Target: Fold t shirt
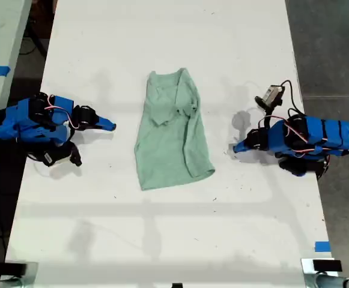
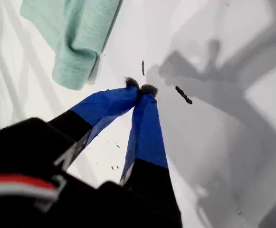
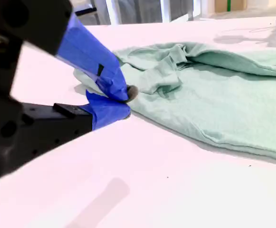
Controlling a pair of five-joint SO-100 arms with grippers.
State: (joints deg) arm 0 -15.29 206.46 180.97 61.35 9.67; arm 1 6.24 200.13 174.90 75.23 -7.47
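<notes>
While exterior view shows it too, second wrist view shows t shirt [image 3: 214,95] w/ bunched sleeve.

A long white smooth-topped table [image 1: 162,240] carries everything here. At its middle lies the t shirt [image 1: 171,135], a small pale mint-green soft cloth shirt, partly folded lengthwise and rumpled near the neck. A blue robot arm [image 1: 39,123] rests on the table to the exterior view's left of the t shirt, and another blue robot arm [image 1: 306,139] to its right, both well apart from it.
</notes>
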